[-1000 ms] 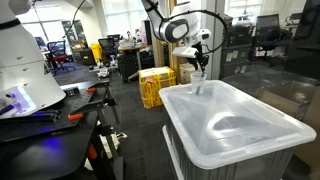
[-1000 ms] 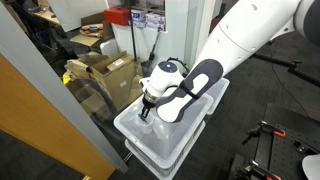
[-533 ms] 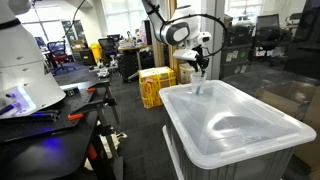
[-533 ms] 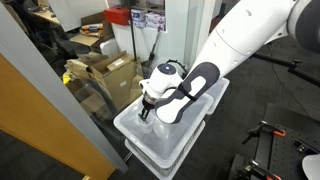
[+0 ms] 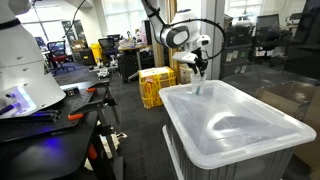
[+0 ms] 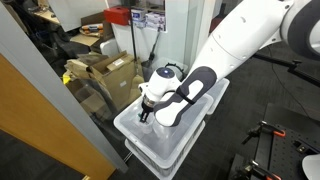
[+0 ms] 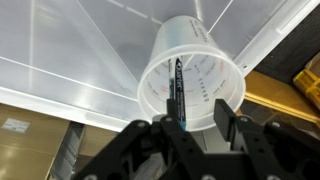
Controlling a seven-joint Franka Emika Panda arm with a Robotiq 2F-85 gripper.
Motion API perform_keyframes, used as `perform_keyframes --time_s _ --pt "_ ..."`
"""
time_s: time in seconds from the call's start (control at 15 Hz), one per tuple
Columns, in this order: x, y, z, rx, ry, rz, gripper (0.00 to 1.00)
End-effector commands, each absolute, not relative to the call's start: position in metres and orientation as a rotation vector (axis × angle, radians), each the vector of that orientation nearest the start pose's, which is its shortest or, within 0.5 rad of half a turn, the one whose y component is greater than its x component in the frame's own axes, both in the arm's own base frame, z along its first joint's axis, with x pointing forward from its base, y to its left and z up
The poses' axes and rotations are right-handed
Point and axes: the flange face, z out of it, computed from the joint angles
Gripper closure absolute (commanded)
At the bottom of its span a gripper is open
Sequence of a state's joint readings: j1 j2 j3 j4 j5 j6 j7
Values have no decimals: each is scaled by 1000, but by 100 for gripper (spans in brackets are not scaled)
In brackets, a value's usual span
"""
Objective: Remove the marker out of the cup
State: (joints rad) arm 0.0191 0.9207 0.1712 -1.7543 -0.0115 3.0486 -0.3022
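The cup (image 7: 192, 72) is translucent white and stands upright on the big white bin's lid (image 7: 70, 60). I look down into it in the wrist view. The dark teal marker (image 7: 176, 88) stands inside it and leans on the rim nearest me. My gripper (image 7: 195, 125) is open just above that rim. The marker's top end is between the jaws, close beside one fingertip (image 7: 168, 124); the other fingertip (image 7: 223, 112) is well apart from it. In an exterior view the gripper (image 5: 200, 67) hangs right over the cup (image 5: 199, 87). In an exterior view the gripper (image 6: 146, 110) leaves the cup largely in view.
The white bin (image 5: 240, 125) stands beside a glass partition, also seen in an exterior view (image 6: 150, 145). A yellow crate (image 5: 154, 85) sits on the floor beyond it. Cardboard boxes (image 6: 105, 72) stand behind the glass. A bench with tools (image 5: 50, 110) is nearby.
The arm's wrist has shifted only slightly. The gripper stays over the cup and the marker stays in the cup.
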Motion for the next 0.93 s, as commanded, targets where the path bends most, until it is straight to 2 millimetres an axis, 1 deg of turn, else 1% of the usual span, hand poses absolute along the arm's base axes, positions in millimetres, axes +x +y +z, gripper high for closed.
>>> perform_keyframes --time_s 0.0,0.33,0.47,0.53,0.67,0.73,0.8,0.87 --pt "669 115 90 -2925 -559 -570 55" --pt "673 112 84 -2926 -532 -566 56" --pt "676 110 82 -2924 -528 -566 58" --pt "677 109 80 -2922 -527 -565 62" --pt "679 108 78 -2921 -524 -565 66" --pt "680 107 77 -2917 -523 -564 71" --pt "681 107 75 -2915 -521 -561 69" --pt "682 107 74 -2914 -518 -560 72"
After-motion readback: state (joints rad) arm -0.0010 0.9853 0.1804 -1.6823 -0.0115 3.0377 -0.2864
